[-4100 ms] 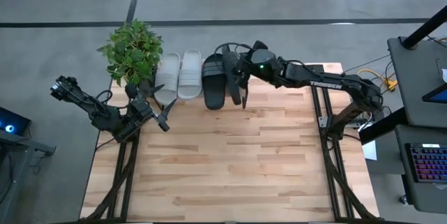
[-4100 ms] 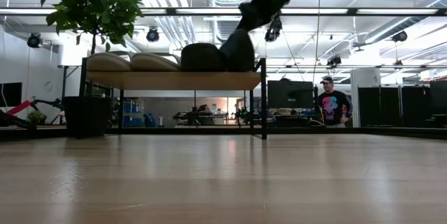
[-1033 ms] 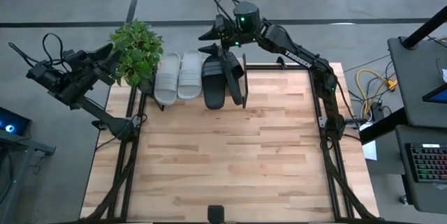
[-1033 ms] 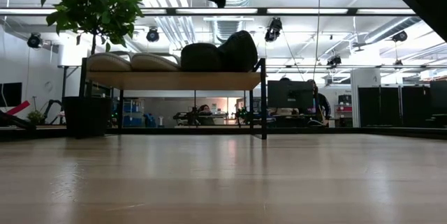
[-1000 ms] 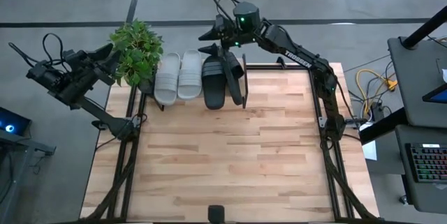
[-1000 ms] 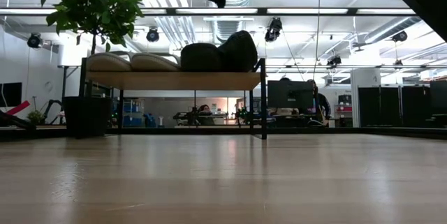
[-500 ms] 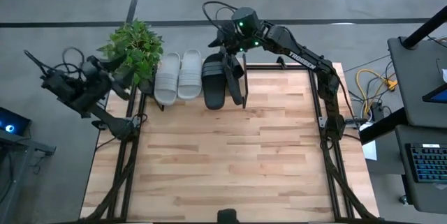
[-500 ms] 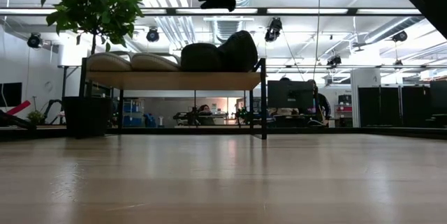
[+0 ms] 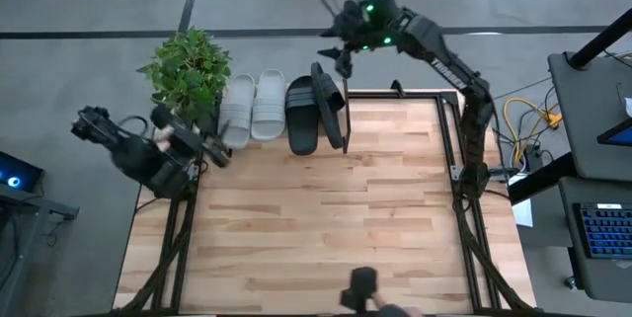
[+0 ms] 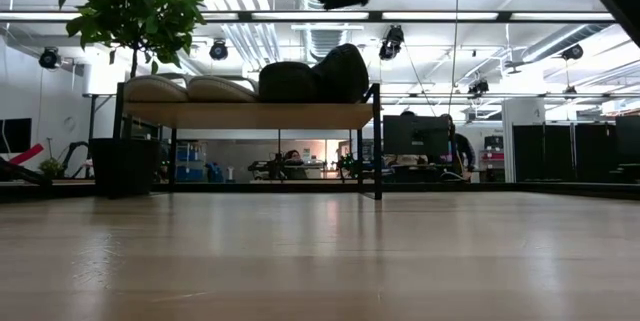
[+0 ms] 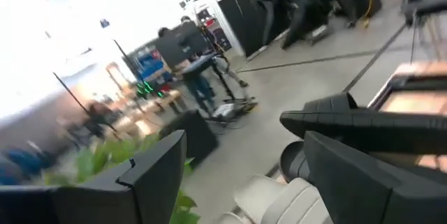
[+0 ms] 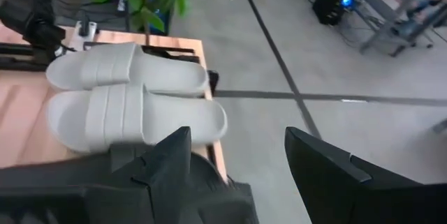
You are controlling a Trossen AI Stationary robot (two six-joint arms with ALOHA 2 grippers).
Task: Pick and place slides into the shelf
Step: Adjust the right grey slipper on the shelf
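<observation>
Four slides [image 9: 283, 110] on shelf [image 10: 250, 115] — both arms clear.

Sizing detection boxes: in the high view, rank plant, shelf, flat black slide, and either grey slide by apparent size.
1. Shelf, widest, mostly hidden under the slides.
2. Plant.
3. Flat black slide and grey slide: look alike, no ranking.
The plant stands taller, nearer the camera, so its place is unsure.

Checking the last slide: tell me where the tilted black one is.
In the high view, the tilted black slide sits at the shelf's right end, leaning beside the other black slide.

Legible text on the right arm: "TROSSEN".
</observation>
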